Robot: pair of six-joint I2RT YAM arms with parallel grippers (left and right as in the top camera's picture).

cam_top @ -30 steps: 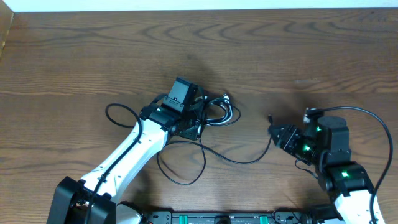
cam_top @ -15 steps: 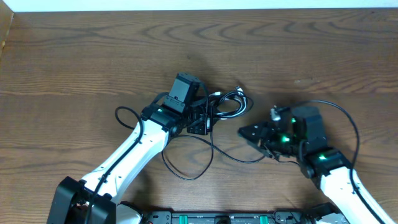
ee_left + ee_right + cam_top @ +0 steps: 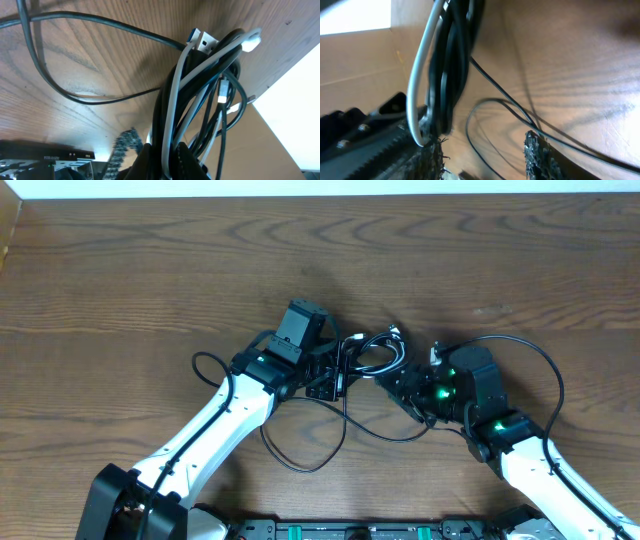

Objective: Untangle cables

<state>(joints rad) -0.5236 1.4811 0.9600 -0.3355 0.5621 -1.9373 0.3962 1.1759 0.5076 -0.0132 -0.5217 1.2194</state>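
Cables [image 3: 372, 356] hang bunched at the centre of the overhead frame above the wooden counter [image 3: 150, 270]: black cords and one white one, with loose black loops trailing toward the lower middle. The left pincer [image 3: 338, 370] is clamped tight on the bundle. In its wrist view the cords rise from between its fingers, with plug ends [image 3: 202, 41] at the top. The right pincer [image 3: 398, 387], just right of the bundle, stands partly open and grips nothing. A thin black cord crosses the gap between its fingers [image 3: 537, 155].
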